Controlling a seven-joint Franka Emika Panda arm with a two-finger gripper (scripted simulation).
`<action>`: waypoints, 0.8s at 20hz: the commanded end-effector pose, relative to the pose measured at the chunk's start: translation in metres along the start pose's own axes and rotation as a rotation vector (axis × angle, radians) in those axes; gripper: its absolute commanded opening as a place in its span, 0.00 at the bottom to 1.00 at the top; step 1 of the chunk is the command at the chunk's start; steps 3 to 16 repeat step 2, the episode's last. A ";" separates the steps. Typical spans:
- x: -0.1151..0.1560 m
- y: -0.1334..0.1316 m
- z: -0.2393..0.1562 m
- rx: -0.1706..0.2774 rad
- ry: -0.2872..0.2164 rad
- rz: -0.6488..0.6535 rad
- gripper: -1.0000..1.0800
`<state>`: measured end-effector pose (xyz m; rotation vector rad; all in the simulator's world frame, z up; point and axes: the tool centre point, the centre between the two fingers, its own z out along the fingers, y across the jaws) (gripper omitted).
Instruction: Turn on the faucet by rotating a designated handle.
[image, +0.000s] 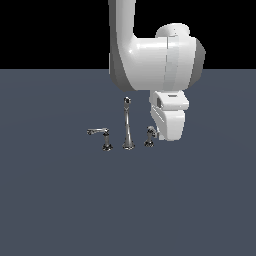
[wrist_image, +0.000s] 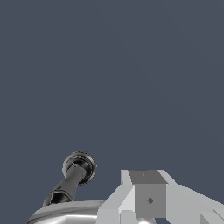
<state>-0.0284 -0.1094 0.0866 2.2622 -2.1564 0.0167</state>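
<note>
On the flat grey-blue bench (image: 60, 200) stands the faucet (image: 128, 125), a small three-piece chrome set in a row; its tall, slender, tapered spout (image: 127, 131) with a dark tip is in the middle; on the exterior view's left is a handle with a long level lever (image: 100, 134) pointing further left; on the exterior view's right is the designated handle (image: 149, 136), a short chrome post on a dark base with a shorter, slightly downslanted lever; the three pieces stand apart from one another; the white Panda arm (image: 150, 55) comes down from above, and its tool (image: 159, 134) sits low just beside the designated handle on the exterior view's right, appearing to touch or nearly touch the lever's end, though contact cannot be confirmed; in the wrist view a dark post with a ringed base (wrist_image: 74, 177) rises toward a chrome lever (wrist_image: 65, 213) at the picture's edge, with a grey fingertip (wrist_image: 146, 192) just beside it; the other finger is not visible, so how far the tool is open, and whether it grips anything, cannot be told.
</note>
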 end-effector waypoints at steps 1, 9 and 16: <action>-0.065 -0.014 -0.001 0.005 -0.019 -0.090 0.00; -0.065 -0.014 -0.001 0.005 -0.019 -0.090 0.00; -0.065 -0.014 -0.001 0.005 -0.019 -0.090 0.00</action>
